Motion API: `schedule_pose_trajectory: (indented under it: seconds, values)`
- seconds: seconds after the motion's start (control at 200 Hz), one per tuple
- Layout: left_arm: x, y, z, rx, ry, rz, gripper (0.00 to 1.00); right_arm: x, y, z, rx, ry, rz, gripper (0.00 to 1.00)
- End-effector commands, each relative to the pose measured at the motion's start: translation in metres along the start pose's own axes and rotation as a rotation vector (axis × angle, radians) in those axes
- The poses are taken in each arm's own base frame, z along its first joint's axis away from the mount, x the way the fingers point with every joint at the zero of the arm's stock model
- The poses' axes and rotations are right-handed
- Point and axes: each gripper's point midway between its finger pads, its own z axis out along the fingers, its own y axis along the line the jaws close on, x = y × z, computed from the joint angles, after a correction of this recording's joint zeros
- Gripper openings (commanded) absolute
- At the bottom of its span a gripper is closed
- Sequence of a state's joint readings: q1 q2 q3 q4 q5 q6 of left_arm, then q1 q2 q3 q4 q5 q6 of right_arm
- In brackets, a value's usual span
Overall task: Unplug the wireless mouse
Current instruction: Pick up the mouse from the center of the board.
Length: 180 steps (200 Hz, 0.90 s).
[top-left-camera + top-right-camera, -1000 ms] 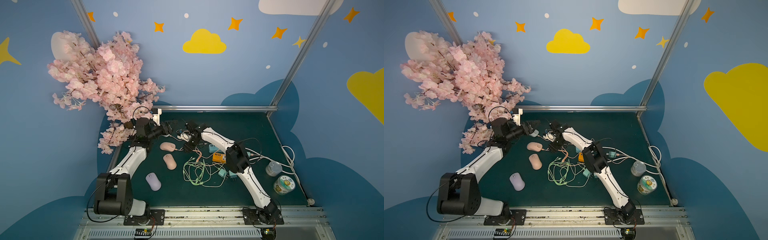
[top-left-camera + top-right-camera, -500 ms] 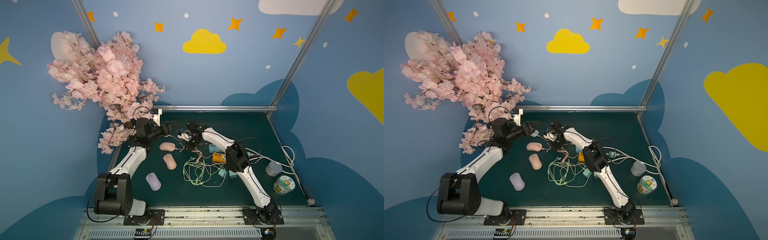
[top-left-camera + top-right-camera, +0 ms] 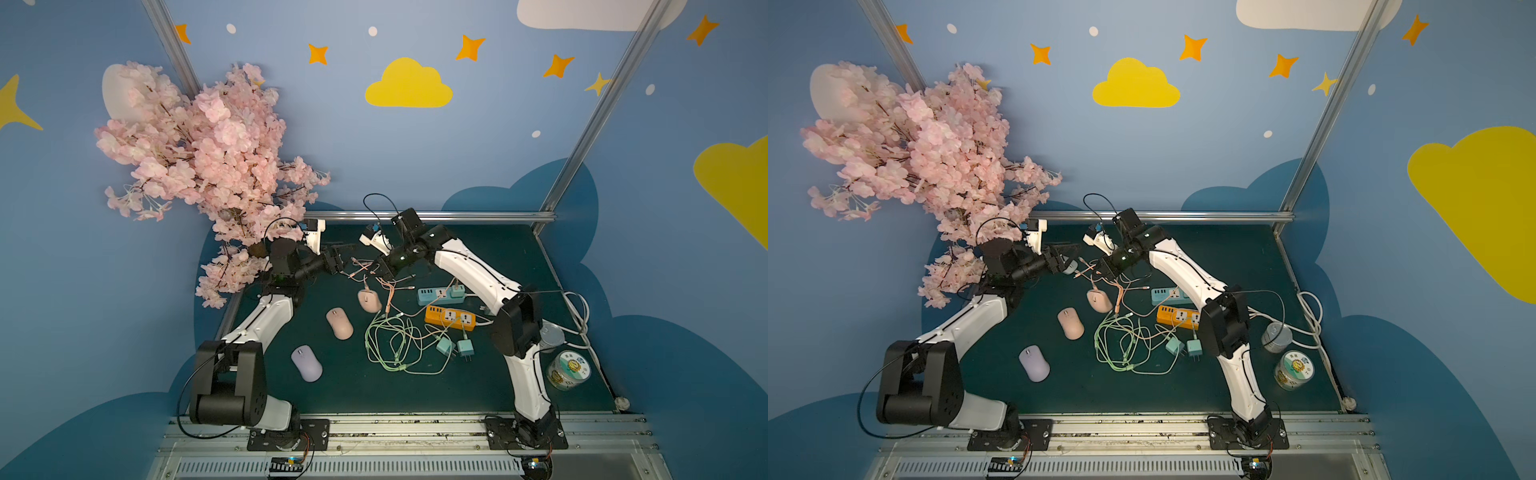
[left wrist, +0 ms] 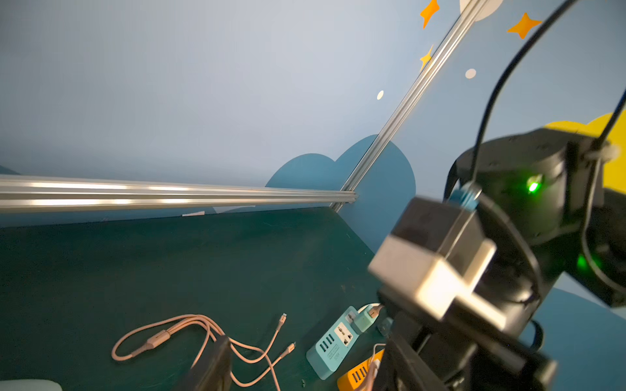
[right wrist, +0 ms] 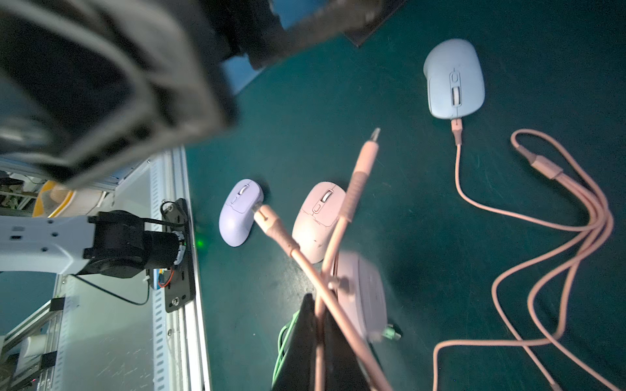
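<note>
A light blue mouse [image 5: 454, 79] lies on the green mat with a pink cable [image 5: 457, 162] plugged into its front. In a top view the mouse [image 3: 1070, 266] shows just under my left gripper [image 3: 1065, 257], which is open and empty; its fingers [image 4: 213, 365] frame loose pink cable ends. My right gripper [image 5: 320, 325] is shut on strands of the pink cable, and two free plug ends stick up past it. In both top views it [image 3: 376, 268] hovers at the back of the mat, close to the left gripper [image 3: 338, 259].
One pink mouse [image 3: 369, 300] [image 3: 339, 323] and a lavender mouse [image 3: 306, 363] lie on the mat; another pink mouse hangs from the cable under my right gripper. A green cable tangle [image 3: 395, 345], a teal power strip [image 3: 432, 294], an orange one [image 3: 451, 316], chargers and two cans [image 3: 568, 370] fill the right. A blossom tree [image 3: 208, 166] overhangs the left.
My right gripper has shut on the pink cable and risen slightly, lifting its loose ends. The left gripper has stayed in place and open.
</note>
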State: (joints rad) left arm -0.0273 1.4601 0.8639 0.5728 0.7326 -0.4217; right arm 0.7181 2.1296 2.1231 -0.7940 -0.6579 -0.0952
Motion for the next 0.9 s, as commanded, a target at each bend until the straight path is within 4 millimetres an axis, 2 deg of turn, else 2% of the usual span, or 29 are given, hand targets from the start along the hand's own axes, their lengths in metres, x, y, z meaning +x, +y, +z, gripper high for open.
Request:
schedule_pose_trajectory:
  seconds: [0.0,0.11,0.245,0.426,0.661,0.896]
  values:
    - [0.002,-0.022,-0.005,0.111,-0.036,0.151,0.72,-0.017,0.028,-0.019,-0.086,-0.06,-0.024,0.0]
    - [0.016,-0.037,-0.007,0.204,-0.052,0.26,0.74,-0.023,0.032,-0.036,-0.075,-0.088,-0.022,0.0]
    - [0.051,-0.041,-0.007,0.24,-0.003,0.326,0.76,-0.029,0.036,-0.053,-0.076,-0.133,-0.017,0.0]
    - [0.082,-0.058,-0.001,0.3,0.073,0.378,0.78,-0.036,0.052,-0.065,-0.121,-0.189,-0.018,0.0]
    - [0.1,-0.064,0.006,0.356,0.112,0.35,0.78,-0.041,0.068,-0.086,-0.149,-0.223,-0.025,0.0]
    - [0.103,-0.082,0.023,0.42,0.11,0.358,0.77,-0.047,0.079,-0.098,-0.168,-0.249,-0.032,0.0]
